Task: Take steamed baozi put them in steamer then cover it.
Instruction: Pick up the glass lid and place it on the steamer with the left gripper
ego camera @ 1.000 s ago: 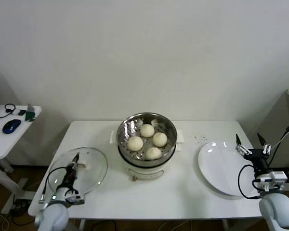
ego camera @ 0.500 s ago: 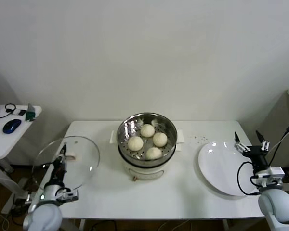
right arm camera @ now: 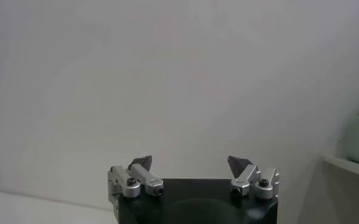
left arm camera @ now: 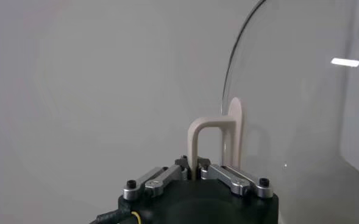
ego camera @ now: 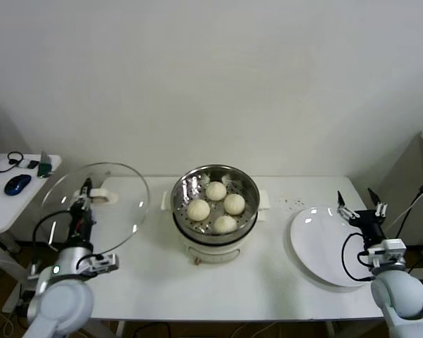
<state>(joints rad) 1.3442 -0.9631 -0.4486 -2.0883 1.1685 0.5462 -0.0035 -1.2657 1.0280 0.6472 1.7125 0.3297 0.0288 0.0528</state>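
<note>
**Lid lifted, steamer waiting to its right**

Now the white desk (ego camera: 268,282) fills the lower half of the head view, with the steamer (ego camera: 214,204) at its centre. To the right lies an empty white plate (ego camera: 321,246). All four baozi (ego camera: 216,191) already sit on the perforated tray inside the steamer, so by my reading only the covering step is left.

At the left of the frame the lid (ego camera: 99,201) is held off the desk, tilted nearly on edge, its glass facing the steamer. The left end effector (ego camera: 82,204) is clamped narrowly on the lid's white bar handle (left arm camera: 211,143), as the left wrist view shows.

What the coming move turns on: the steamer lies to the right of the lid in frame, close by and lower. The lid must probably travel right, level out flat, then descend onto the rim.

The right end effector (ego camera: 359,211) hangs above the plate at the frame's right, fingers spread wide and holding nothing.
</note>
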